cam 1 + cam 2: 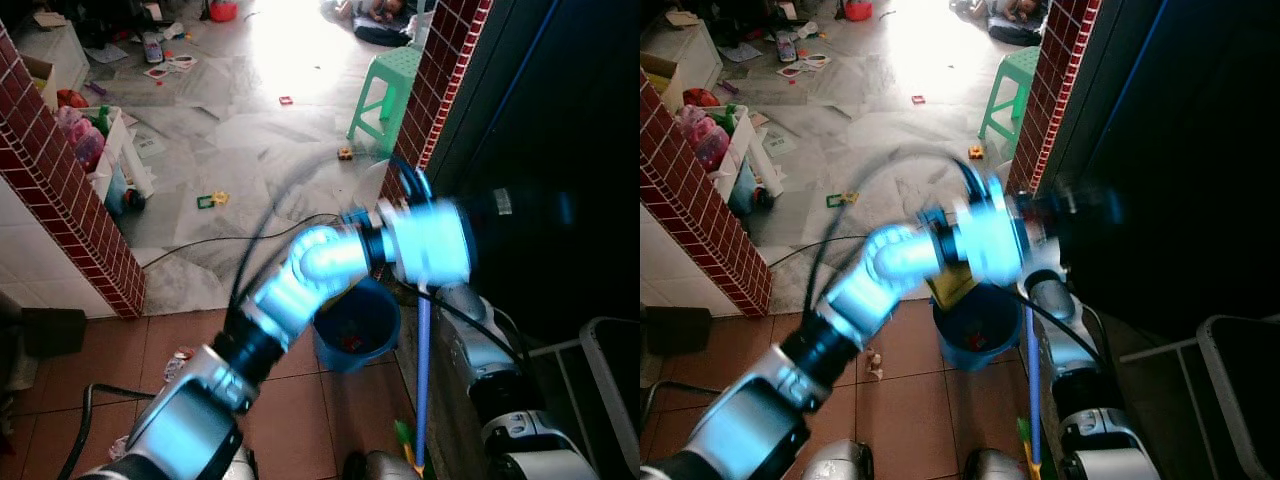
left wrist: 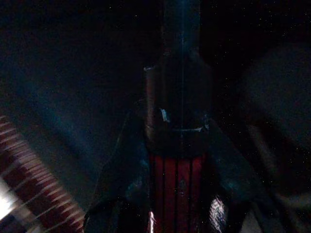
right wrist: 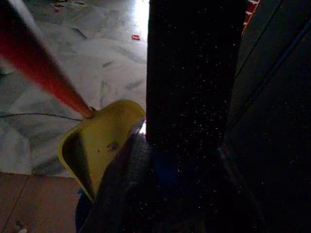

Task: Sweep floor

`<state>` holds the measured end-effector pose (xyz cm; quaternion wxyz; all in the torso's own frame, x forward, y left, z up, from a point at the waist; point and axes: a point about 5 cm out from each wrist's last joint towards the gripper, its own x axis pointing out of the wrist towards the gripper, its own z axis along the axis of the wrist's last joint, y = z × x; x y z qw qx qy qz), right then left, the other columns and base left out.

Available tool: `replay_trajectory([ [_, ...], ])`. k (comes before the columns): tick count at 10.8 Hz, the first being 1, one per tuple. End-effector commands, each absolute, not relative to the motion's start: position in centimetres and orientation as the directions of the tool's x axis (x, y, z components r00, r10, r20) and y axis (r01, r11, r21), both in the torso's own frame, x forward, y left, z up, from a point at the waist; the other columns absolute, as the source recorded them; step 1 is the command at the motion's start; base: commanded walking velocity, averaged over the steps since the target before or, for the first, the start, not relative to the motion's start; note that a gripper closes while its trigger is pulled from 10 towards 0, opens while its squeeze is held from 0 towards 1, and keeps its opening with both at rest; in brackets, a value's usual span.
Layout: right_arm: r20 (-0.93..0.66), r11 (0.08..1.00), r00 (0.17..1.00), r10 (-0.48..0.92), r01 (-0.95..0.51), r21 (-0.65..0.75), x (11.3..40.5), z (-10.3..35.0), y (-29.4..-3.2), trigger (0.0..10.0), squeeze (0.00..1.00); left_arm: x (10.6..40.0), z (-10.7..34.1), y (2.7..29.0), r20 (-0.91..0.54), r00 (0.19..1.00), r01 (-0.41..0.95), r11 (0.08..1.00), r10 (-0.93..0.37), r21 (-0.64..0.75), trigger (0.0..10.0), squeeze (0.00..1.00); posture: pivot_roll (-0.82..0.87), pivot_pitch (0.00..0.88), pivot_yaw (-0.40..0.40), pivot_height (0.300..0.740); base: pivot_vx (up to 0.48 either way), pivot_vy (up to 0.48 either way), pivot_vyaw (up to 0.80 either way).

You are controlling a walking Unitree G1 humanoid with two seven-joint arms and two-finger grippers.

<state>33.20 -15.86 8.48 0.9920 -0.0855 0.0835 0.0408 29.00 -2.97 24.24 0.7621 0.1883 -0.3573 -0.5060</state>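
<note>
My left arm (image 1: 300,285) reaches across to the right, blurred. Its gripper (image 1: 1080,205) is at the edge of the dark doorway beside the brick pillar (image 1: 445,70). In the very dark left wrist view, a red ribbed piece (image 2: 177,189) with a dark blue pole (image 2: 181,48) above it lies straight ahead. A thin blue pole (image 1: 424,370) stands upright under the left wrist. A yellow dustpan (image 3: 104,141) on a red handle (image 3: 39,63) stands in a blue bucket (image 1: 357,325). My right arm (image 1: 480,350) rises at the lower right, and its hand is hidden behind the left wrist.
Toys and scraps lie scattered over the marble floor (image 1: 260,130). A green plastic stool (image 1: 385,90) stands by the right pillar, and a second brick pillar (image 1: 70,210) is on the left. A black cable (image 1: 230,238) crosses the floor. A white frame (image 1: 610,380) is at the lower right.
</note>
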Motion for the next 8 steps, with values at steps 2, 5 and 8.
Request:
replay_trajectory([
  [2, -0.13, 0.979, 0.989, 0.067, -0.091, -0.183, 33.7, 9.4, -16.0, 10.0, 0.0, 30.4, 30.1, -0.6, 0.579, 0.311, 0.52, 0.645, -0.754, 0.56, 10.0, 0.0, 0.01, 0.05, -0.056, 0.74, 0.0, 0.0, 0.0],
  [5, -0.139, 0.977, 0.987, 0.077, -0.102, -0.185, 33.6, 9.3, -16.1, 10.0, 0.0, 32.6, 33.7, 6.0, 0.738, 0.472, 0.305, 0.874, -0.483, 0.378, 10.0, 0.0, 0.02, 0.045, -0.06, 0.74, 0.0, 0.0, 0.0],
  [8, -0.15, 0.976, 0.985, 0.086, -0.113, -0.187, 33.5, 9.0, -16.2, 10.0, 0.0, 33.6, 31.7, 10.7, 0.698, 0.605, 0.178, 0.92, -0.382, 0.349, 10.0, 0.0, 0.03, 0.039, -0.065, 0.74, 0.0, 0.0, 0.0],
])
